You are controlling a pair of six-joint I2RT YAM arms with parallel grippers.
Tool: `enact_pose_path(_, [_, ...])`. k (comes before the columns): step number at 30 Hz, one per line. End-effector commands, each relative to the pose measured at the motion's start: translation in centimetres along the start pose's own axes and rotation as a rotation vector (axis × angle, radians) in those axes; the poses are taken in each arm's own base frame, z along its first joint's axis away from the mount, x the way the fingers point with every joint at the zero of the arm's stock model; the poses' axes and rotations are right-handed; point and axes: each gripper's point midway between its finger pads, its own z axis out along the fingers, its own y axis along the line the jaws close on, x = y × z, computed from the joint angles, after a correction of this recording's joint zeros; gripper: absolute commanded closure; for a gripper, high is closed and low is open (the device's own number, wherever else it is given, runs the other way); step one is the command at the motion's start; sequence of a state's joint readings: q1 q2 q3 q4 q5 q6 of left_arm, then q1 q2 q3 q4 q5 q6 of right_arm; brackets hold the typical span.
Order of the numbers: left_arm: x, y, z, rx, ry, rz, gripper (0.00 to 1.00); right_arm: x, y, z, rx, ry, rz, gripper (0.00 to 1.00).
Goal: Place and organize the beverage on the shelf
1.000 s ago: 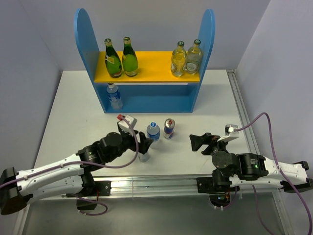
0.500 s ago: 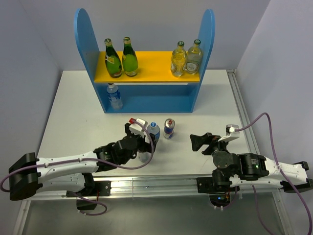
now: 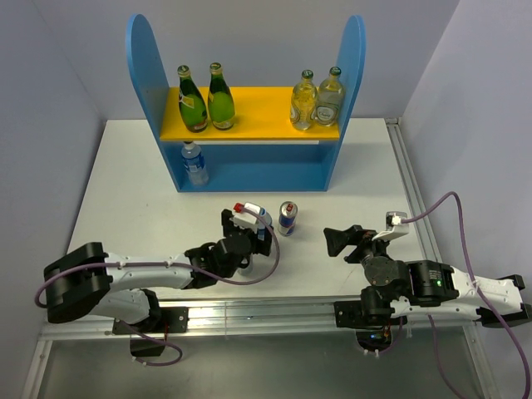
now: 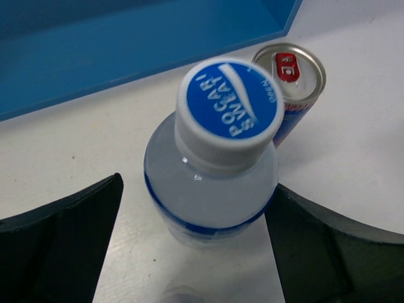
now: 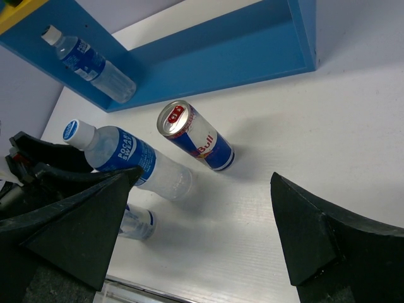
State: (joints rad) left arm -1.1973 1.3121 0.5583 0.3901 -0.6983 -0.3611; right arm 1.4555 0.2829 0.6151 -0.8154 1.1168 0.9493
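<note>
Left gripper (image 4: 194, 189) straddles a clear blue-capped plastic water bottle (image 4: 211, 158), jaws apart.
A silver-blue drink can (image 4: 291, 82) stands just beside it; the right gripper (image 5: 204, 177) has its jaws apart too.

The water bottle (image 4: 211, 186) is clear plastic, the can (image 4: 291, 76) glossy metal.

Standing on and before the shelf (image 3: 143, 66).
Holding a left bottle pair (image 3: 220, 101) and a right bottle pair (image 3: 304, 105) on the upper board (image 3: 258, 112), one water bottle (image 3: 194, 164) below at left, a second water bottle (image 5: 129, 158) on the table (image 3: 125, 191) in front, a can (image 3: 288, 218) just right of it.
</note>
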Motion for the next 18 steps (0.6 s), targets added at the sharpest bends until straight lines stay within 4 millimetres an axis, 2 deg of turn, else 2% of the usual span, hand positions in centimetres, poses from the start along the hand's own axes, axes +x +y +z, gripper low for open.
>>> enact_pose_path(1, [-2.2,0.1,1.2,-0.043,-0.088,-0.028,0.04,-0.5,0.1,0.0,-0.004,-0.023,0.031,0.00])
enact_pose_path(2, [-2.0,0.3,1.4,-0.052,-0.090,-0.031,0.07,-0.5,0.0,0.0,-0.003,-0.024,0.030,0.00])
enact_pose_path(3, [-2.0,0.7,1.8,-0.066,-0.099,-0.040,0.23,-0.5,0.1,0.0,-0.004,-0.023,0.030,0.00])
enact_pose_path(6, [-1.9,1.1,2.4,-0.073,-0.101,-0.044,0.43,-0.5,0.1,0.0,-0.005,-0.024,0.033,0.00])
enact_pose_path(7, [-1.9,1.4,2.6,-0.083,-0.102,-0.047,0.69,-0.5,0.1,0.0,-0.006,-0.023,0.034,0.00])
enact_pose_path(10, [-2.3,1.6,2.6,-0.098,-0.100,-0.041,0.91,-0.6,0.0,0.0,-0.004,-0.025,0.034,0.00])
enact_pose_path(12, [-2.9,1.7,2.5,-0.102,-0.109,-0.047,1.00,-0.5,0.0,0.0,-0.003,-0.024,0.030,0.00])
enact_pose_path(14, [-3.4,1.9,2.1,-0.112,-0.114,-0.048,1.00,-0.5,0.1,0.0,-0.005,-0.024,0.031,0.00])
enact_pose_path(18, [-6.0,3.2,0.8,-0.150,-0.166,-0.054,1.00,-0.5,0.1,0.0,-0.005,-0.024,0.031,0.00])
